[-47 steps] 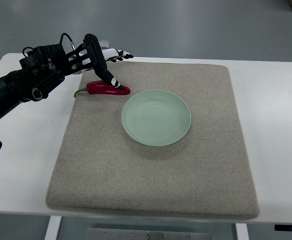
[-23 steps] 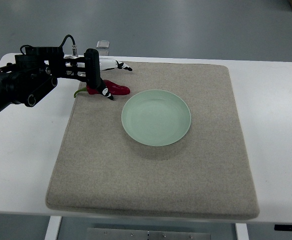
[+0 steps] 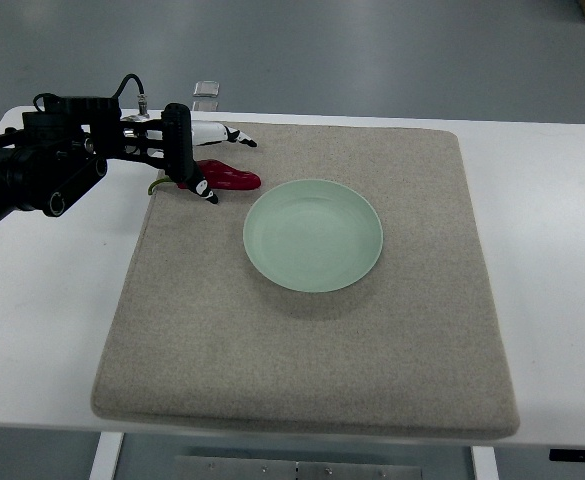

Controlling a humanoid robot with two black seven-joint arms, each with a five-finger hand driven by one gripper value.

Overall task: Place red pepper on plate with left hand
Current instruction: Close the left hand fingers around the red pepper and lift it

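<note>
The red pepper (image 3: 230, 179) lies on the grey mat (image 3: 302, 350), just up and left of the pale green plate (image 3: 313, 236), which holds nothing. My left hand (image 3: 229, 169) reaches in from the left over the pepper's stem end. Its fingers are spread: one dark fingertip (image 3: 208, 194) sits on the near side of the pepper and white fingers (image 3: 234, 137) point past its far side. The pepper still rests on the mat and its green stem is mostly in view. The right arm is out of view.
The mat covers most of the white table (image 3: 552, 250). A small clear object (image 3: 206, 88) sits at the table's back edge behind the hand.
My left hand has turned and drawn back slightly left, from resting on top of the pepper to straddling its stem end. The pepper and plate have not moved.
</note>
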